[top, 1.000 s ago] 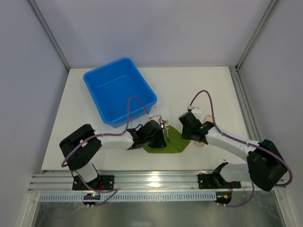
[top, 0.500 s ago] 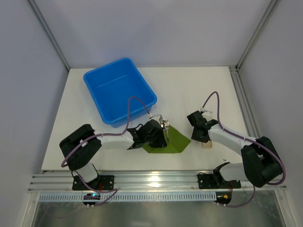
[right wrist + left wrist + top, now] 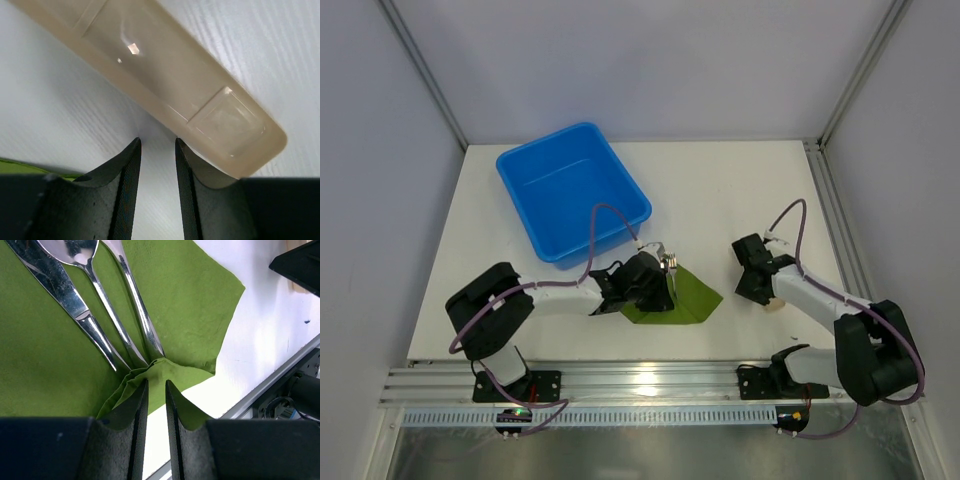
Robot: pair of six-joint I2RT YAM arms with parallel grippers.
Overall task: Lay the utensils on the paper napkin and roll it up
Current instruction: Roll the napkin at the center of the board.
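Just beyond the left tool (image 3: 156, 385), utensils (image 3: 113, 315) lie on the napkin (image 3: 195, 310).

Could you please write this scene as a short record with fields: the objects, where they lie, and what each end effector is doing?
napkin: green paper napkin on the white table, near corner bunched up
utensils: three silvery utensils side by side on the napkin, handles toward that corner
left end effector: slightly open at the raised corner
right end effector: open, empty, right of the napkin
beige plastic piece: on the table beside one right finger, outside the jaws
blue bin: far left of the table
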